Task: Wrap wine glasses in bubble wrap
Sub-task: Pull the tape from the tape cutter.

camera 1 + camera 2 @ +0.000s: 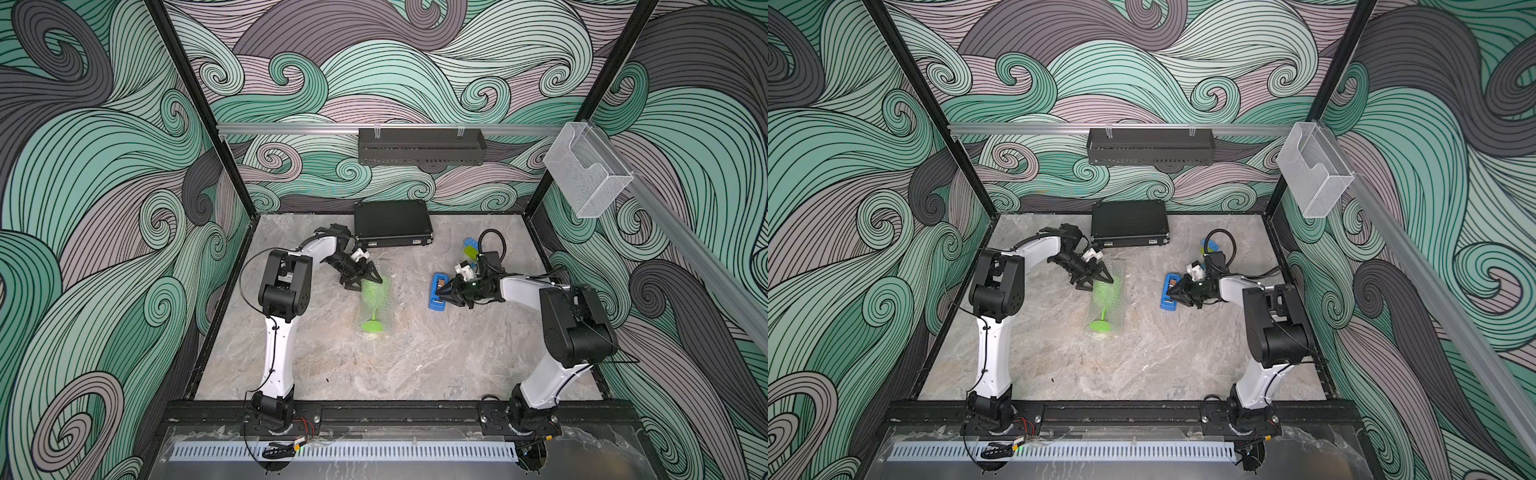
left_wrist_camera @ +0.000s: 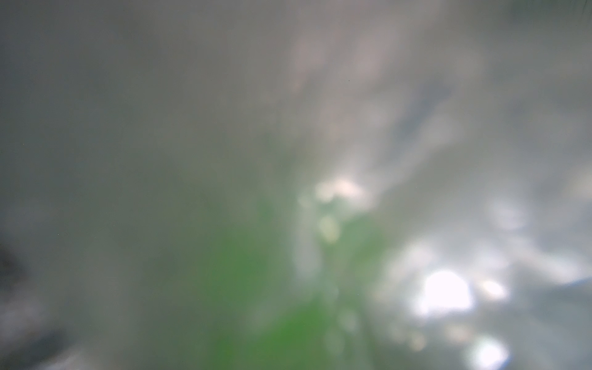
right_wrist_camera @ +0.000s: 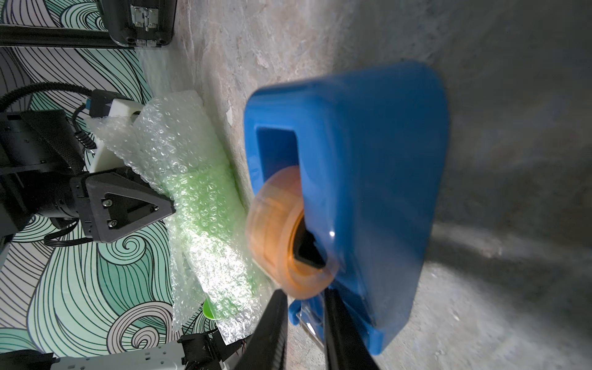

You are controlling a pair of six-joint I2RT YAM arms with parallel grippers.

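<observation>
The lime-green wine glass [image 1: 371, 326] [image 1: 1099, 325] lies on its side mid-table, rolled in bubble wrap [image 1: 385, 299] [image 3: 179, 153]; its foot [image 3: 209, 309] points toward the front. My left gripper [image 1: 363, 281] [image 1: 1096, 284] straddles the bowl end, its jaws wide and pressed on the wrapped bowl, one finger [image 3: 128, 208] against the wrap. The left wrist view is only blur with a green smear [image 2: 288, 320]. My right gripper [image 1: 438, 293] [image 1: 1170, 293] [image 3: 304, 291] is at a blue tape dispenser [image 1: 436, 297] [image 3: 368, 160]. Its jaws stand narrowly apart round the cutter end, just below the tape roll [image 3: 278, 230].
A black case [image 1: 392, 224] lies at the back of the table. Small blue and lime toy bricks [image 1: 471, 249] sit behind the right wrist. A black rack [image 1: 419, 145] hangs on the back wall and a clear holder [image 1: 586, 174] on the right rail.
</observation>
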